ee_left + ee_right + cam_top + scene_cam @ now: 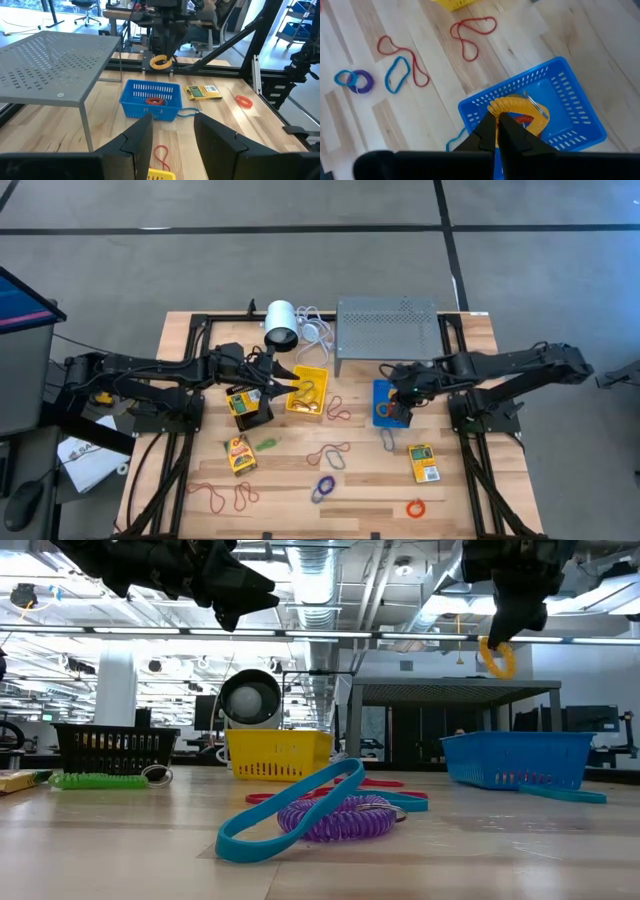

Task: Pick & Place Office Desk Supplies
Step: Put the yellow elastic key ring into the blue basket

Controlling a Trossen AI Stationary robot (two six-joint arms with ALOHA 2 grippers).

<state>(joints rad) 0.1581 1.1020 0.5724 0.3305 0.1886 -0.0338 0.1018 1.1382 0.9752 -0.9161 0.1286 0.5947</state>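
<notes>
The right hand [496,131] hangs above the blue bin [390,402] toward the desk's [300,480] right edge, its fingers clamped on a coiled yellow band [512,107], and a red band [155,100] already lies inside that bin. The left hand [170,137] hovers with fingers apart over the yellow bin [307,392] near the middle of the desk, just beside the black bin [250,408], which seems to hold a yellow packet. Other bands and two packets [423,462] lie scattered toward the front edge.
</notes>
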